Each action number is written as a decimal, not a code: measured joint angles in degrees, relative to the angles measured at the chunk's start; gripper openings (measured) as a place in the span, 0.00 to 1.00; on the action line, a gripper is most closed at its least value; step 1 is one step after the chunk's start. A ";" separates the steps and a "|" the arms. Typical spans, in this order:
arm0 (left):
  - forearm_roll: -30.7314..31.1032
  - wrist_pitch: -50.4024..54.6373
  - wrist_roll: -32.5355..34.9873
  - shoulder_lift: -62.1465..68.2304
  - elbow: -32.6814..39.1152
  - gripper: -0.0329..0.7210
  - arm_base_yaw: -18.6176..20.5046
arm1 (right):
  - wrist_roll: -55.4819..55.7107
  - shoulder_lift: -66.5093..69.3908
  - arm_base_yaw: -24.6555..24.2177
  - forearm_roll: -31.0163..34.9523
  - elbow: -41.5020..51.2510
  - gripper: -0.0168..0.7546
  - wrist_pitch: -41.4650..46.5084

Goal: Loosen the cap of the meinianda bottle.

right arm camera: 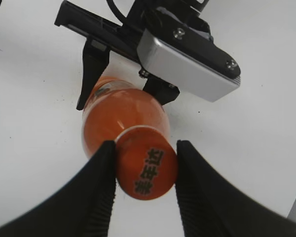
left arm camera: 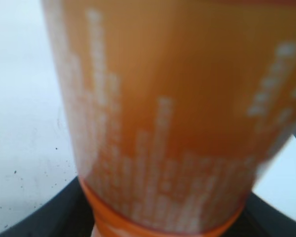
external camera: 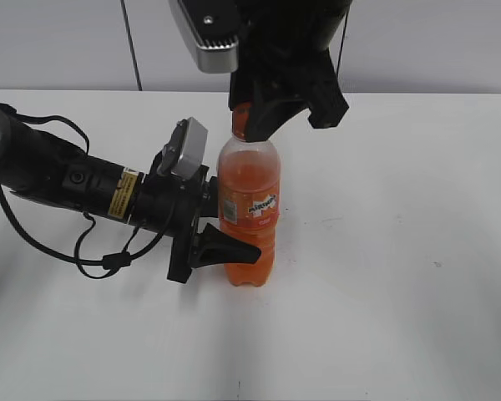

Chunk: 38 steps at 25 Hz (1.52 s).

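Bottle: meinianda bottle [external camera: 249, 213] stands upright on the white table [external camera: 401, 292], a bit left of centre, orange drink filling most of it.
Cap: cap [right arm camera: 147, 168] on top of the neck, appears still seated; dark marks on its top in the right wrist view.
Left gripper: left gripper [external camera: 221, 238] comes in sideways from the left at label height, fingers on either side of the bottle body, pinching it. Left wrist view is filled with blurred label [left arm camera: 172, 123], so the camera sits right against it.
Why left: judged as a brace, holds the bottle so it can't spin or tip while the cap is turned.
Right gripper: right gripper [right arm camera: 145, 170] comes down from above the far side; fingers [right arm camera: 96, 197] flank the cap, left one touching, right one touching or a hair off, so closed on it or nearly.
Why right: top-down approach lines the wrist up with the cap axis for a twist.
Stage: both grips set, right gripper letting go of the cap to re-grip seems next.
Risk: cap slipping between the pads; bottle rotating in the lower grip.
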 joint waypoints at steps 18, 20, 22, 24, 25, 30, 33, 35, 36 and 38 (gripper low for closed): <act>-0.10 0.04 -0.18 0.00 0.00 0.58 0.00 | 42.76 -5.17 0.00 1.31 0.00 0.70 -0.12; -0.10 0.04 -0.18 0.00 0.00 0.58 0.00 | 53.49 -5.17 0.00 0.46 0.00 0.70 -0.12; -0.10 0.04 -0.18 0.00 0.00 0.58 0.00 | 64.23 -5.17 0.00 -0.28 0.00 0.70 -0.07; -0.10 0.04 -0.18 0.00 0.00 0.58 0.00 | 72.05 -5.17 0.00 -0.79 0.00 0.70 -0.07; -0.10 0.04 -0.18 0.00 0.00 0.58 0.00 | 75.23 -5.17 0.00 -0.85 0.00 0.70 -0.07; -0.10 0.04 -0.18 0.00 0.00 0.58 0.00 | 80.97 -4.97 0.00 -0.85 0.00 0.70 -0.07; -0.10 0.04 -0.18 0.00 0.00 0.58 0.00 | 81.23 -3.76 0.00 -0.91 0.00 0.69 -0.18; -0.10 0.04 -0.18 0.00 0.00 0.58 0.00 | 81.27 -2.85 0.00 -0.91 0.00 0.67 -0.24; -0.10 0.04 -0.18 0.00 0.00 0.58 0.00 | 81.27 -2.50 0.00 -0.91 0.00 0.66 -0.29; -0.10 0.04 -0.18 0.00 0.00 0.58 0.00 | 81.29 -2.12 0.00 -0.91 0.00 0.63 -0.49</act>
